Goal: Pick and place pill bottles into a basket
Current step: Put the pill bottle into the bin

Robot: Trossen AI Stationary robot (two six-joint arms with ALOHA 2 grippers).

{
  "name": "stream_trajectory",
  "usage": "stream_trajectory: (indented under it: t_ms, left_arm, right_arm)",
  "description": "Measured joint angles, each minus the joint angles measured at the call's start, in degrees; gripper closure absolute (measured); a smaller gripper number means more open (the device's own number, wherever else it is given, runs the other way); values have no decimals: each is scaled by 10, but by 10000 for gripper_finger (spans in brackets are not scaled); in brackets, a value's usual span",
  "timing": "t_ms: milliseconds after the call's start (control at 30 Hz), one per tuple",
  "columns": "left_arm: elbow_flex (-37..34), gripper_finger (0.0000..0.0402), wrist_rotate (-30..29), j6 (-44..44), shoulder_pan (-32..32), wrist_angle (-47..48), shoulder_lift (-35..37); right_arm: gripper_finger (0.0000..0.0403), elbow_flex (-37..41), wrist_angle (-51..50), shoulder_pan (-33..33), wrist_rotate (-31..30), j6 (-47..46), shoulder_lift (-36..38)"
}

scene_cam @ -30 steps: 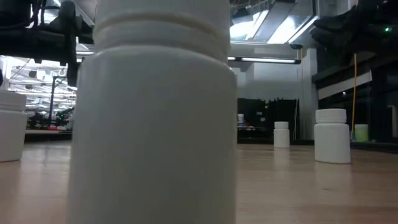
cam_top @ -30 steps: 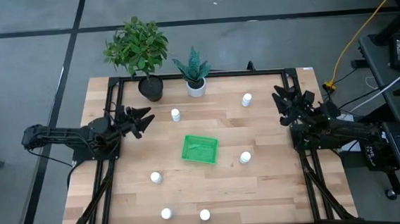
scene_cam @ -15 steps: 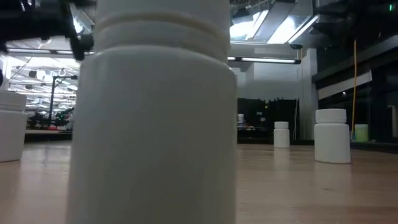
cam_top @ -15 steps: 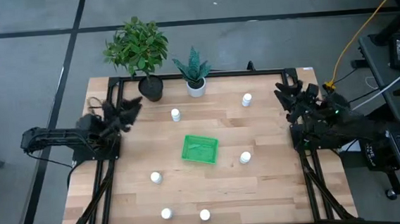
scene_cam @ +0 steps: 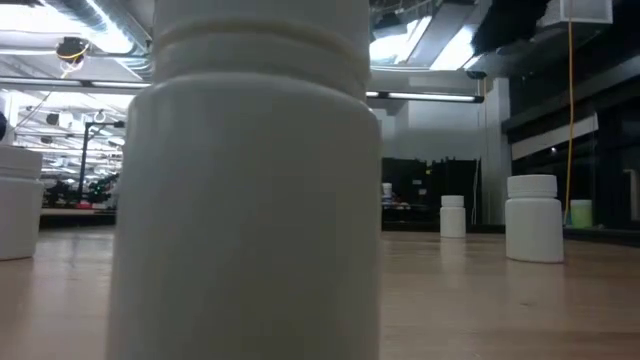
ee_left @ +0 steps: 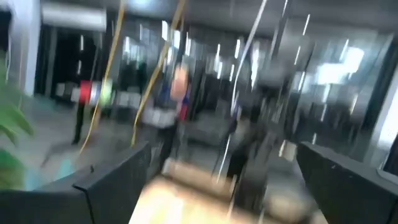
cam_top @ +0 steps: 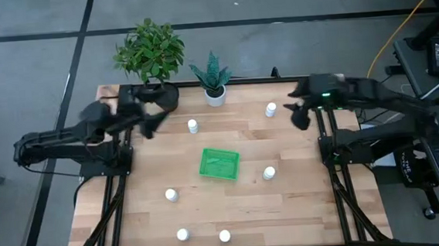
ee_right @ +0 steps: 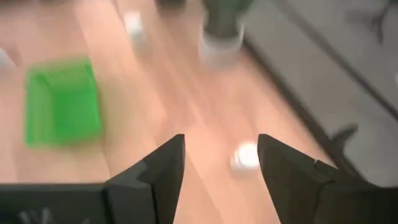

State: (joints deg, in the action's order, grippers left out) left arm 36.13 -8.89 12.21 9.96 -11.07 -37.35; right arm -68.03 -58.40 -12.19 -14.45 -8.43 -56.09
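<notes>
Six small white pill bottles stand upright on the wooden table: two at the far side, one right of the basket, one near left, two at the near edge. The green basket sits at the table's middle and also shows in the right wrist view. My left gripper is open and empty above the far left corner. My right gripper is open and empty just right of the far right bottle.
Two potted plants stand at the far edge, one in a dark pot and one in a white pot. In the low view one bottle stands close to the camera and hides much of the table. A black frame runs along the table's sides.
My left arm has risen from its resting place at the table's side. My left gripper has swung toward the far edge and inward, near the dark plant pot. My right gripper has swung inward toward the far right bottle and tipped down toward the table.
</notes>
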Motion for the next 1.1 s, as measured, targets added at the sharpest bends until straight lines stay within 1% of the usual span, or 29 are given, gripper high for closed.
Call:
stream_trajectory:
  t_ms: [67, 100, 167, 267, 467, 600, 733, 900, 1100]
  left_arm:
    - [35, 5, 9, -11, 0, 64, -48]
    - [48, 3, 11, -15, 0, 95, -69]
    - [70, 2, 12, -16, 0, 139, -106]
    - [93, 2, 16, -6, 0, 192, -149]
    - [105, 2, 16, -6, 0, 240, -192]
    - [108, 2, 17, -4, -2, 273, -203]
    - [108, 2, 5, 7, -3, 302, -204]
    - [108, 1, -4, 14, -3, 304, -202]
    - [108, 1, -4, 22, -3, 300, -202]
  right_arm:
    - [195, -14, -32, -18, 9, 21, -43]
    - [190, -16, -45, -32, 24, 33, -60]
    - [175, -17, -57, -64, 74, 48, -89]
    - [140, -17, -63, -118, 141, 89, -126]
    - [59, -17, -22, -225, 180, 169, -196]
    - [27, -15, -16, -279, 228, 188, -255]
    - [18, 7, -5, -298, 244, 205, -313]
    - [21, 28, 32, -301, 247, 207, -372]
    - [22, 28, 85, -301, 246, 207, -409]
